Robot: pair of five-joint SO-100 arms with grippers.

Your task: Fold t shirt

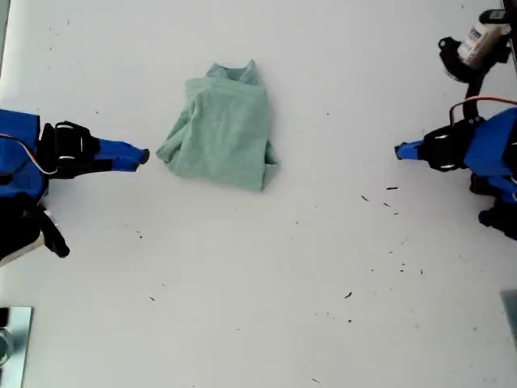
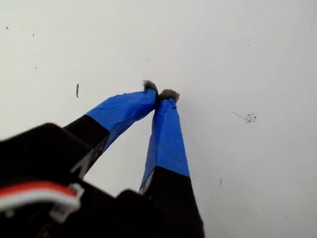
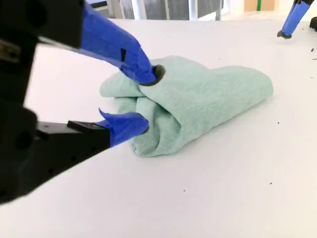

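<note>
T shirt bunched in compact bundle on table, upper centre in exterior view, long axis roughly 12-to-6. Second gripper spread, tips just beside bundle's 9 o'clock edge, nearer arm. First gripper pressed together, holding nothing, well apart at bundle's 3 o'clock.

White table, dark specks, window frames behind
</note>
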